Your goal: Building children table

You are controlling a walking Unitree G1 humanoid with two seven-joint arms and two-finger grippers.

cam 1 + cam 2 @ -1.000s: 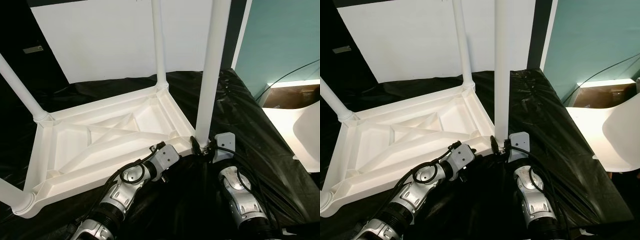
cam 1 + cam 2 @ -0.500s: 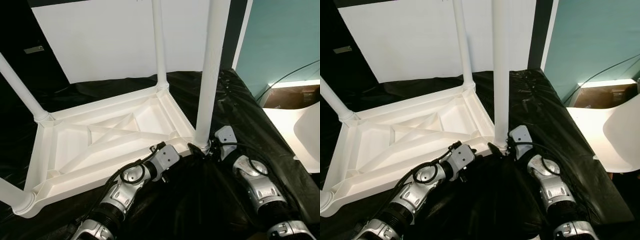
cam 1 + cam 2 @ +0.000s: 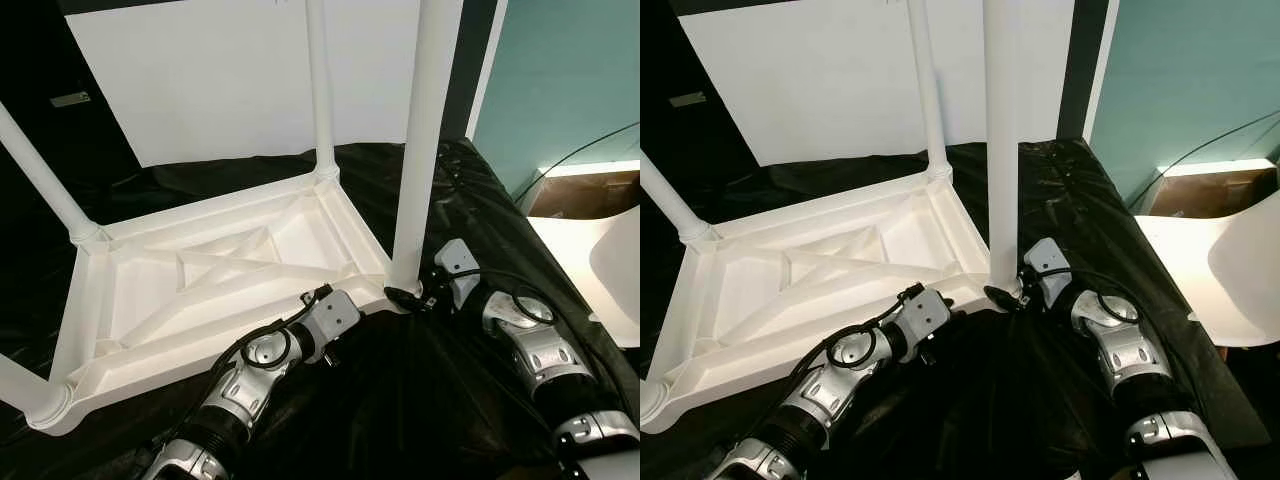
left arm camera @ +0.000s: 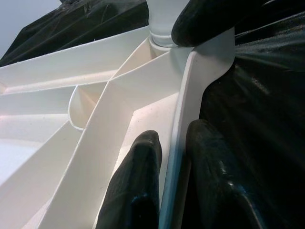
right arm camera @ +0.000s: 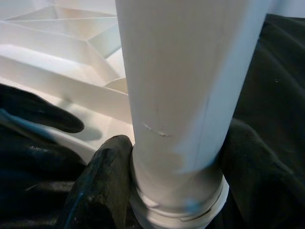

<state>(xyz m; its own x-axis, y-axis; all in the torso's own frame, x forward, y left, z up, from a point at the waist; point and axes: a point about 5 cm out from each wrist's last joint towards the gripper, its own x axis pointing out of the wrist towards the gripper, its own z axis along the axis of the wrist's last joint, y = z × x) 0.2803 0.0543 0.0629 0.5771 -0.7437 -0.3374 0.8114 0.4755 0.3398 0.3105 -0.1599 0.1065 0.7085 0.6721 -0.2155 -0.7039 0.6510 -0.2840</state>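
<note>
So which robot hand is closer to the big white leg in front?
Right. The right gripper is clamped round the base of the near table leg; the left gripper pinches the tabletop's rim beside it.

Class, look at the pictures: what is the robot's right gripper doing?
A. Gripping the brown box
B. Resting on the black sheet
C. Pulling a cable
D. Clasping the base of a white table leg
D: the right gripper has its black fingers around the white plastic table leg just above its socket.

the right gripper (image 3: 408, 297) has swung rightward around the table leg (image 3: 424, 150), still clamped on.
</note>
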